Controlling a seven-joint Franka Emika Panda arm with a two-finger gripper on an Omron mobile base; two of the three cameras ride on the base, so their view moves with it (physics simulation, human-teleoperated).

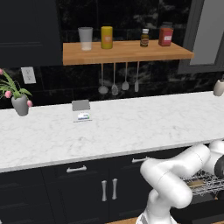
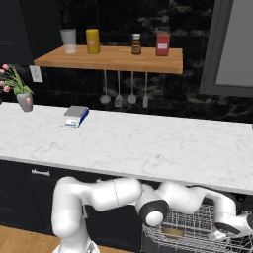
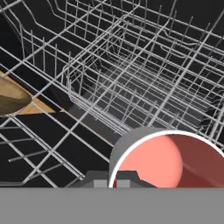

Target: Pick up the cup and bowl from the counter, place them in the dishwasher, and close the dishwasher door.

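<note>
Dishwasher rack (image 3: 144, 65), cup (image 3: 168, 159) at shut gripper (image 3: 111, 180), above wires

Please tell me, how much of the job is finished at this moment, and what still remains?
One brown dish, apparently the bowl, already lies in the dishwasher rack. The claw is shut on the cup, grey outside and red inside, low over the rack but not yet released. The counter no longer carries either piece. Left: release the cup, then close the dishwasher door.

Veined white marble counter (image 1: 131, 127), matt wooden shelf (image 1: 127, 51), silver wire rack (image 3: 144, 74)
</note>
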